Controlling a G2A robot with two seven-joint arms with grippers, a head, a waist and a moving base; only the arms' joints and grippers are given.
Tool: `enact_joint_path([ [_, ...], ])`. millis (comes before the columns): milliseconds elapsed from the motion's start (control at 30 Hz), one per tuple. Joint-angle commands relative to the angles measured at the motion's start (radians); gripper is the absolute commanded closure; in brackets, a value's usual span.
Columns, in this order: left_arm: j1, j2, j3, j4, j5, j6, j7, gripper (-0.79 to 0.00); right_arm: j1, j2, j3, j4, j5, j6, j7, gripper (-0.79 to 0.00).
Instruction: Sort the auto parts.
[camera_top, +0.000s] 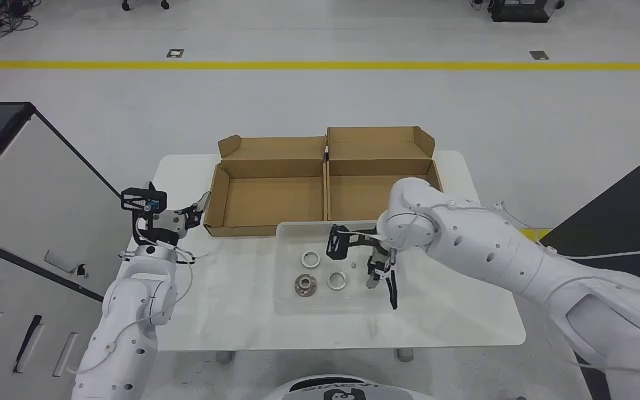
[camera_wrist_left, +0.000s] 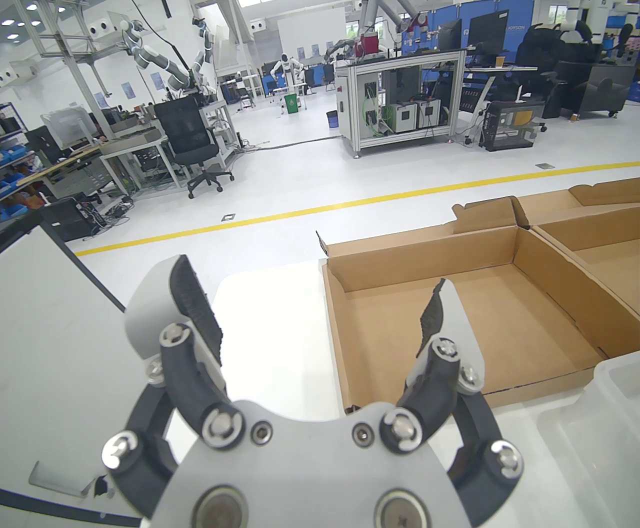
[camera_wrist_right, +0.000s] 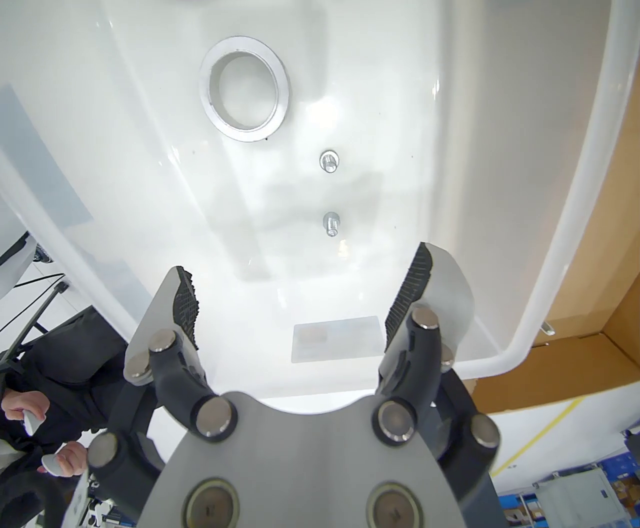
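Note:
A clear plastic tray (camera_top: 285, 300) in the middle of the table holds two metal rings (camera_top: 310, 258) (camera_top: 337, 280) and a darker hub part (camera_top: 303, 286). My right gripper (camera_top: 383, 282) hangs open over the tray's right part, holding nothing. In the right wrist view, its gripper (camera_wrist_right: 305, 280) stands just short of two small bolts (camera_wrist_right: 329, 161) (camera_wrist_right: 331, 222), with a metal ring (camera_wrist_right: 244, 89) farther off on the tray floor. My left gripper (camera_top: 195, 212) is open and empty at the table's left side, beside the left cardboard box (camera_wrist_left: 450, 310).
Two open cardboard boxes (camera_top: 270, 190) (camera_top: 385, 180) stand side by side at the back of the white table (camera_top: 450, 320), touching the tray's far edge. The tray rim (camera_wrist_right: 575, 200) curves close to the right gripper. A grey panel (camera_top: 60, 190) stands left of the table.

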Motion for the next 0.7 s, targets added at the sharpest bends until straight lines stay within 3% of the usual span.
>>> enact_joint_path([
  [0,0.000,0.000,0.000,0.000,0.000,0.000,0.000,-0.785,-0.001,-0.004,-0.003,0.010,-0.013,-0.001,-0.001,-0.591],
  [400,0.000,0.000,0.000,0.000,0.000,0.000,0.000,-0.785,-0.015,-0.025,-0.019,0.056,-0.047,-0.009,-0.015,-0.391],
  [667,0.000,0.000,0.000,0.000,0.000,0.000,0.000,-0.785,-0.024,-0.036,-0.020,0.075,-0.081,-0.008,-0.043,-0.369],
])
